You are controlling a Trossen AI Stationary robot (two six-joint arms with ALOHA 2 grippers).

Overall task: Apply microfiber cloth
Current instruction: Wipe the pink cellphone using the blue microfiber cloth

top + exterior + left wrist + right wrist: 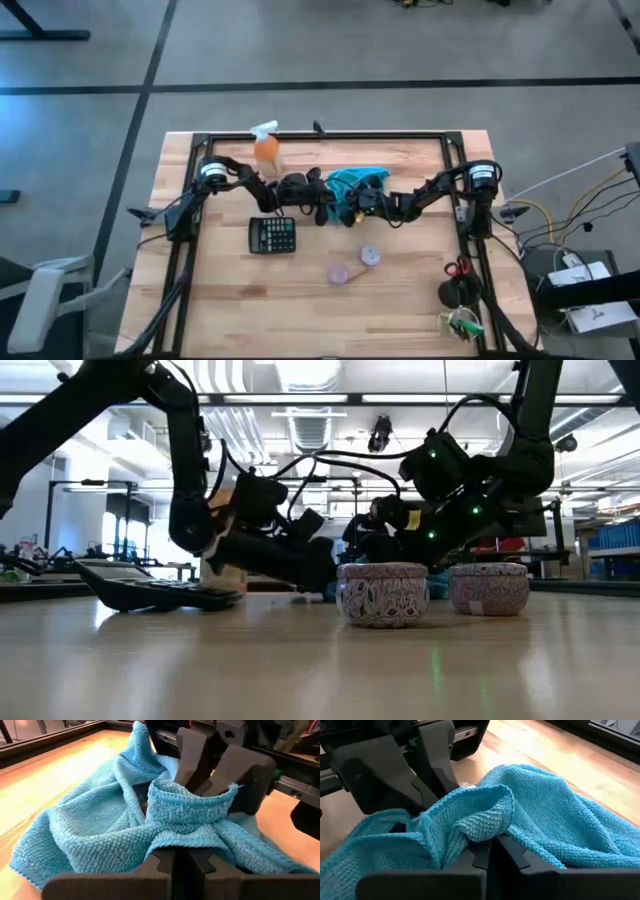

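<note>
With the soft teal-blue microfiber cloth (352,184) bunched at the table's rear centre, the left gripper (172,862) and right gripper (482,851) each pinch 1 fold, so the 2 should draw apart evenly, keeping it low and flat.

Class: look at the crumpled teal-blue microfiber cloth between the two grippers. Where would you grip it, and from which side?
Grip the raised folded ridge of the teal-blue microfiber cloth, not its flat spread. That fold stands up off the light wooden table, so fingers can close across it. Come in low, level with the tabletop, from either end: the left gripper and right gripper each meet that ridge from opposite sides.
</note>
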